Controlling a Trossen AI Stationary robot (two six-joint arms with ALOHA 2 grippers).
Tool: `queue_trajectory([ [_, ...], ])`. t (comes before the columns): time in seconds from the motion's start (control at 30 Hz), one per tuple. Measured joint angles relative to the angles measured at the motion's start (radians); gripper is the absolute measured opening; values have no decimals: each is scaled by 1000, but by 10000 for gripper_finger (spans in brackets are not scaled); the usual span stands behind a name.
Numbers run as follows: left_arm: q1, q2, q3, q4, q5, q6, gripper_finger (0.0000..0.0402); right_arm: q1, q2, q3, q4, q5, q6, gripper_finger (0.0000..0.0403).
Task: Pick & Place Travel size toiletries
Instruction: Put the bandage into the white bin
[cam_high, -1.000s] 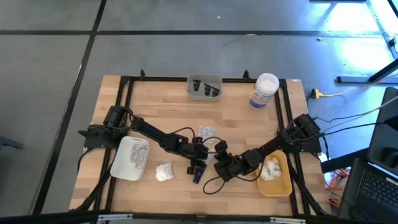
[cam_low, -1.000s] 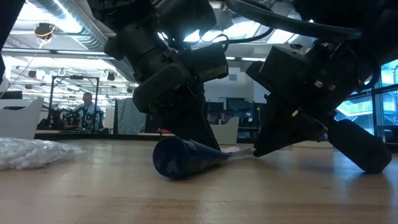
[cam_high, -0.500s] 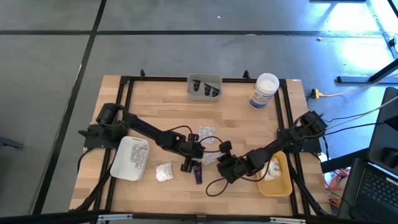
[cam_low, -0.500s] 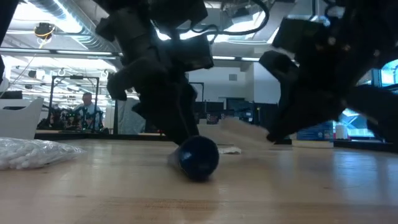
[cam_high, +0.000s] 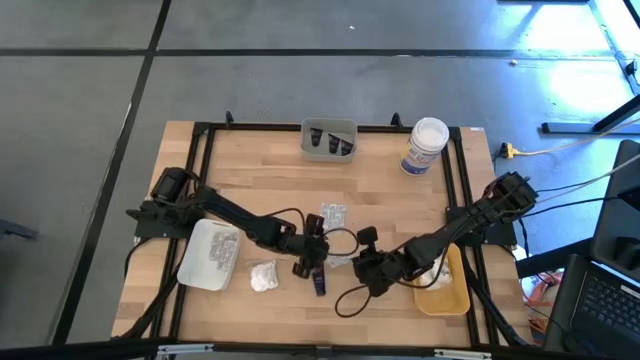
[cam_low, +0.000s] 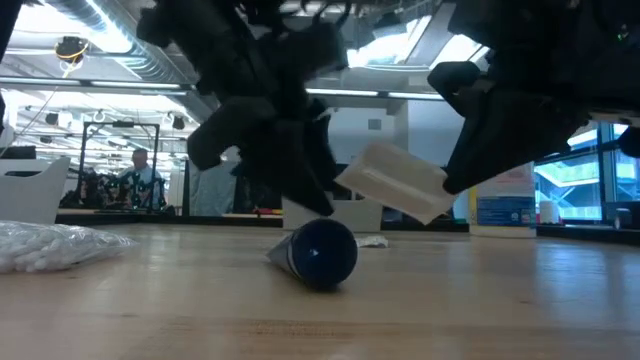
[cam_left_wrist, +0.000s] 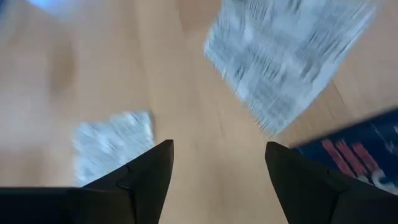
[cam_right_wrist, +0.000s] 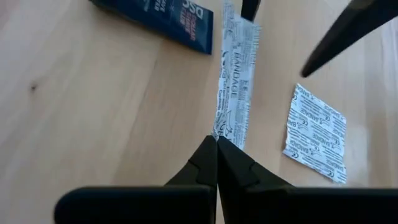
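Note:
My right gripper (cam_right_wrist: 217, 146) is shut on a white printed bandage packet (cam_low: 395, 180) and holds it above the table's middle. A second such packet (cam_right_wrist: 314, 134) lies flat on the wood beside it. A dark blue tube (cam_low: 318, 252) lies on its side on the table, one round end toward the near edge. My left gripper (cam_left_wrist: 217, 162) hangs open just above the tube (cam_high: 318, 282), touching nothing. A lumpy white bundle (cam_high: 263, 275) rests on the table to the tube's left. My right gripper pinches the packet's near edge (cam_right_wrist: 219, 132) between its two fingertips, slanting down from the table's right. The packet reaches away from the fingers, tilted, and hangs clear of the table (cam_low: 400, 185).
A white tray (cam_high: 210, 253) lies at the left, a yellow tray (cam_high: 445, 290) with white bundles at the right, a grey tray (cam_high: 329, 140) with dark items at the far edge, and a white jar (cam_high: 426, 145) beside it. The other packet lies mid-table.
My right gripper has risen, lifting the packet off the table until it hangs clear and tilted. My left gripper has opened, risen off the tube and rolled. The tube has turned on the table, so that a round end now faces the near edge.

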Motion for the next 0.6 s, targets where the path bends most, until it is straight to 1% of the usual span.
queue_trajectory([
  [0.1,-31,0,0,69,-95,73,253,0,0,0,-5,5,0,0],
  [0.2,-69,0,0,128,-155,156,253,0,0,0,-9,26,0,0],
  [0.33,-123,0,1,158,-208,243,253,0,0,0,-9,42,-2,0],
  [0.43,-151,0,1,160,-218,285,251,0,0,0,-7,43,-3,0],
  [0.5,-165,0,1,159,-234,322,246,0,-6,0,3,43,-3,0],
  [0.6,-181,0,1,157,-285,377,235,0,-29,2,27,43,-3,0],
])
